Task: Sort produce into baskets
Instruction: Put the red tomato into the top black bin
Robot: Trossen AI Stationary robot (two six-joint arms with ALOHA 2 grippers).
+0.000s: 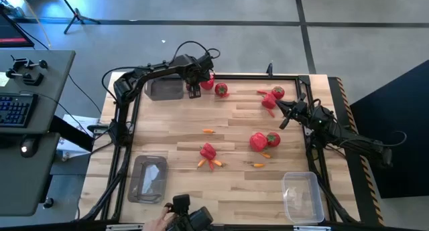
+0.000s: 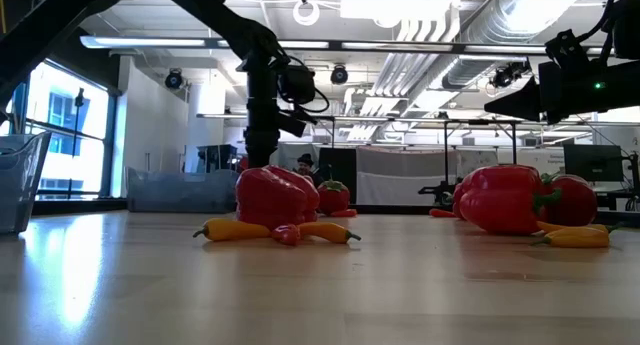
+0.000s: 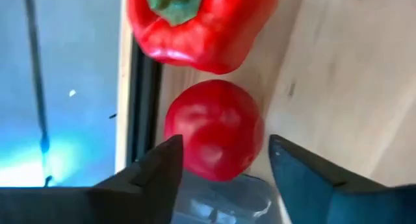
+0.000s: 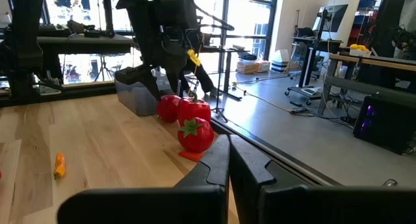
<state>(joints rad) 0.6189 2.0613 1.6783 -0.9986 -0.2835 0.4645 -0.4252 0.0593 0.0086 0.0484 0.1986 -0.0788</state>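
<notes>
My left gripper (image 1: 194, 92) hangs at the table's far edge, pointing steeply down, open. Below it a round red fruit (image 3: 214, 130) lies on the wood, seen between the two fingers, beside a red bell pepper (image 3: 201, 23) and against the corner of a clear basket (image 1: 164, 89). Whether a finger touches the fruit, I cannot tell. A red fruit with a green top (image 1: 221, 90) lies just to the right. My right gripper (image 4: 229, 143) waits shut and level at the right edge, holding nothing.
More peppers lie at the far right (image 1: 271, 97), at the right middle (image 1: 258, 142) and at the centre (image 1: 208, 150), with small orange pieces (image 1: 209, 131) around them. Two more baskets stand near left (image 1: 147, 177) and near right (image 1: 301, 194). A person's hand (image 1: 157, 221) shows at the near edge.
</notes>
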